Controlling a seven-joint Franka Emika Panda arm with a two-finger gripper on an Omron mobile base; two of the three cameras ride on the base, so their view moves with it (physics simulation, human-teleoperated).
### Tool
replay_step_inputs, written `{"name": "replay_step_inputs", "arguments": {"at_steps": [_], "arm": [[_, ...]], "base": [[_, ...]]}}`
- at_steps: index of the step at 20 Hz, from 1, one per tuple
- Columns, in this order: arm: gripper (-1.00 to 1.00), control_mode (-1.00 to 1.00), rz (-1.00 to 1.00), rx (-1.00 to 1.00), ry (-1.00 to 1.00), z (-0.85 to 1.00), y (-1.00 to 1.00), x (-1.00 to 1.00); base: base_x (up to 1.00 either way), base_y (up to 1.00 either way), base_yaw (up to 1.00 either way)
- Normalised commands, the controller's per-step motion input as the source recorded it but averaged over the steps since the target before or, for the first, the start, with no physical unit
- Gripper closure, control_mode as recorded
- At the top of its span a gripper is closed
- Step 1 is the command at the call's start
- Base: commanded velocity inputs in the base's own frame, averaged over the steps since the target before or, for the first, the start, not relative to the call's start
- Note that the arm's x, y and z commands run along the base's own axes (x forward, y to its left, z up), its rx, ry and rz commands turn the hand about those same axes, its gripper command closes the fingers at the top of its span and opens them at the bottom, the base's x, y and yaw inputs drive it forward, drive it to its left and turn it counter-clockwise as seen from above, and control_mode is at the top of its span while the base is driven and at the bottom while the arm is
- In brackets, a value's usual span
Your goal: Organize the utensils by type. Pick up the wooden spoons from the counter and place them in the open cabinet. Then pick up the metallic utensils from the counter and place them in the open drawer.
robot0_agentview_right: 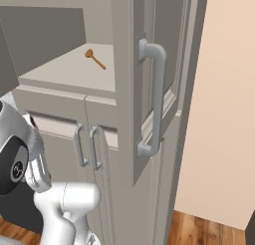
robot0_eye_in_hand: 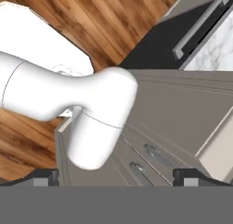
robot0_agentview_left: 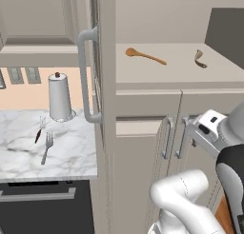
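Pincer [robot0_eye_in_hand: 116, 175] wide open, empty, fingertips [robot0_eye_in_hand: 45, 176] touching nothing.

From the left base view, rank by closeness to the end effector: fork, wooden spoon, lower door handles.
1. Lower door handles, beside the end effector.
2. Wooden spoon, on the cabinet shelf above.
3. Fork, far left on the counter.

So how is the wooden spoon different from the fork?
The wooden spoon is orange-brown with a small rounded bowl; the fork is grey-silver with tines. The wooden spoon lies inside the open cabinet on its shelf, while the fork lies lower down on the marble counter. The spoon lies slanting across the shelf; the fork lies nearly lengthwise, tines toward the wall. Both are slim, lie flat, and nothing holds them.
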Motion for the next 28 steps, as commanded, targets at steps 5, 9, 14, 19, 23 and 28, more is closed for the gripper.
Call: {"name": "replay_step_inputs", "arguments": {"at_steps": [5, 9, 14, 19, 23, 28], "arm": [[-1.0, -1.0, -0.06, 0.0, 0.0, -0.34, -0.21, -0.17], [-1.0, -1.0, -0.08, 0.0, 0.0, -0.35, -0.11, -0.22], [-1.0, 1.0, 0.0, 0.0, 0.0, 0.0, 0.0, 0.0], [-1.0, 1.0, 0.0, 0.0, 0.0, 0.0, 0.0, 0.0], [-1.0, 1.0, 0.0, 0.0, 0.0, 0.0, 0.0, 0.0], [-1.0, 1.0, 0.0, 0.0, 0.0, 0.0, 0.0, 0.0]], "base": [[0.0, 0.0, 0.0], [0.0, 0.0, 0.0], [-0.52, -0.04, 0.06], [-0.52, 0.0, 0.24], [-0.19, 0.17, 0.33], [-0.03, 0.51, 0.31]]}}
